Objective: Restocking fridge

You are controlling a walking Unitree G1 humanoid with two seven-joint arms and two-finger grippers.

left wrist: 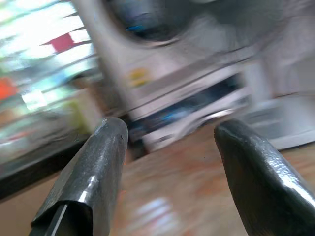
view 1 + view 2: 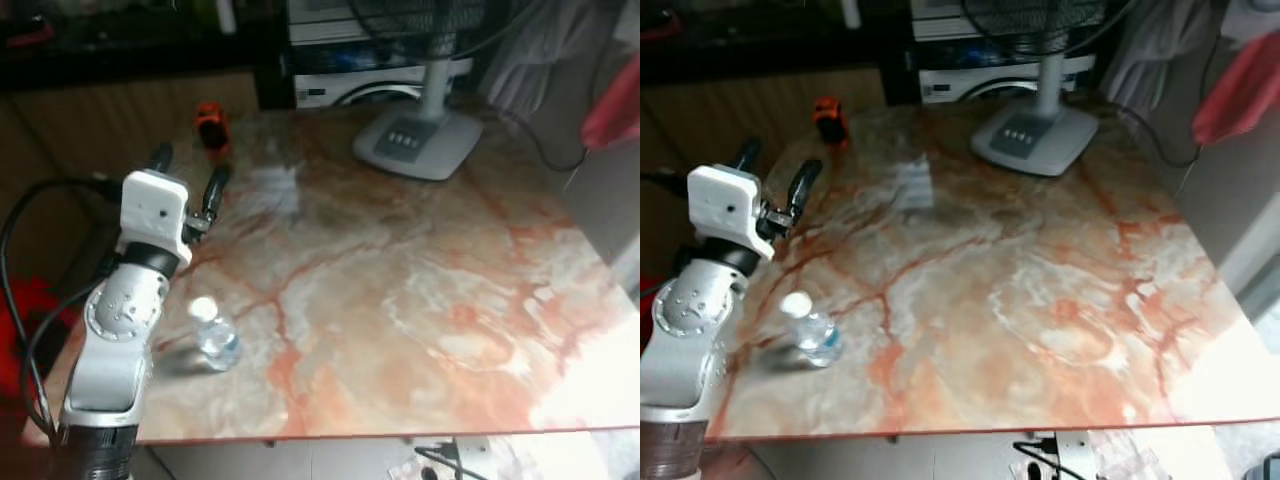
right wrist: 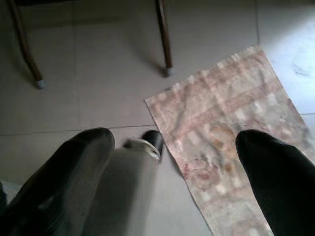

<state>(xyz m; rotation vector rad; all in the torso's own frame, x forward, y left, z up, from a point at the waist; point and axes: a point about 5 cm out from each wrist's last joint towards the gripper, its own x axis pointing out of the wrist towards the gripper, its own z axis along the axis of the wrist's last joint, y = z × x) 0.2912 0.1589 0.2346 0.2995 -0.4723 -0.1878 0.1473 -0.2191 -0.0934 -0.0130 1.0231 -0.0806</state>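
I have the left gripper (image 2: 188, 180) raised over the left side of the pink-and-cream marbled tabletop (image 2: 420, 300), its two black fingers spread wide with nothing between them, as the left wrist view confirms. The thing I take to be the task's item, a small clear plastic water bottle with a white cap (image 2: 213, 335), stands upright in the lower left of the frame, near the table's front-left corner and just beside my silver forearm. That closeness is my main worry: the gripper sits further up the frame than the bottle, so if I draw the arm back or swing it down carelessly, the forearm or wrist housing could clip the bottle and tip it, and from there it would likely roll off the near edge. It looks light and mostly empty, so even a glancing touch might send it over. The black cables (image 2: 20, 300) looping at the far left could also snag as the arm moves. A small orange object (image 2: 211, 126) sits at the upper left of the table and a white pedestal fan base (image 2: 418, 140) at the top centre, both well apart from the bottle. The right gripper (image 3: 172, 182) hangs over the tiled floor and a patterned rug (image 3: 236, 147), fingers apart, moving.
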